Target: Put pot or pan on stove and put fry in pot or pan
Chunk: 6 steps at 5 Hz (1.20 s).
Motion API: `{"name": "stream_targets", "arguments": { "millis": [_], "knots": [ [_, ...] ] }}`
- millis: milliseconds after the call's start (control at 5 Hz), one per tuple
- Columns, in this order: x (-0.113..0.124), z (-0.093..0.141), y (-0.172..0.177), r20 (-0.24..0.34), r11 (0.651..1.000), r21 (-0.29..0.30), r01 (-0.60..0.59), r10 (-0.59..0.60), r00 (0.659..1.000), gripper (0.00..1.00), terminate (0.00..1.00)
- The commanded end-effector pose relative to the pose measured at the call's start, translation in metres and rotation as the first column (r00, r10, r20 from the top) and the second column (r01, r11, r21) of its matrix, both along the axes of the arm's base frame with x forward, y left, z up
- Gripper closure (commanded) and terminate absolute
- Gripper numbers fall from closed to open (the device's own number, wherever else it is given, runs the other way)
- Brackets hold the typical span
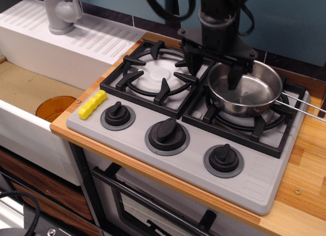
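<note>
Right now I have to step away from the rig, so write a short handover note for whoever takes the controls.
Pincer: open and empty, straddling the near-left rim of the saucepan, one finger outside it, one inside.
Saucepan: sits on the right burner of the stove, nothing in it, wire handle pointing right.
Fry: lies on the stove's front-left corner, beside the left knob, untouched.
Done: pan is on the stove.
Left: lower onto the pan's rim, grip it and move the pan, then cross to the front-left corner, grasp the fry, carry it back and drop it into the pan.
</note>
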State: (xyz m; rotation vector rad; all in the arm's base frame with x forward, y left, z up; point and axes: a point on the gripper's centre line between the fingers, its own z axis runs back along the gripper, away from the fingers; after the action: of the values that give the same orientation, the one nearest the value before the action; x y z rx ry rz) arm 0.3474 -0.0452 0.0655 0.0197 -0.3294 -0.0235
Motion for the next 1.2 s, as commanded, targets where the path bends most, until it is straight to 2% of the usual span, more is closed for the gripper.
{"name": "stream_targets", "arguments": {
  "millis": [0, 200, 400, 1000],
  "knots": [
    [0.004, -0.003, -0.008, 0.056, 1.0, -0.015, 0.002, -0.001, 0.998, 0.0, 0.0],
    [0.004, -0.004, -0.01, 0.061, 1.0, -0.019, 0.001, 0.0, 0.998, 0.0, 0.0],
    [0.006, -0.007, -0.012, 0.06, 1.0, -0.018, -0.014, 0.015, 0.998, 1.0, 0.0],
    [-0.007, 0.008, -0.019, 0.045, 0.997, -0.071, -0.03, 0.033, 0.998, 1.0, 0.0]
  ]
}}
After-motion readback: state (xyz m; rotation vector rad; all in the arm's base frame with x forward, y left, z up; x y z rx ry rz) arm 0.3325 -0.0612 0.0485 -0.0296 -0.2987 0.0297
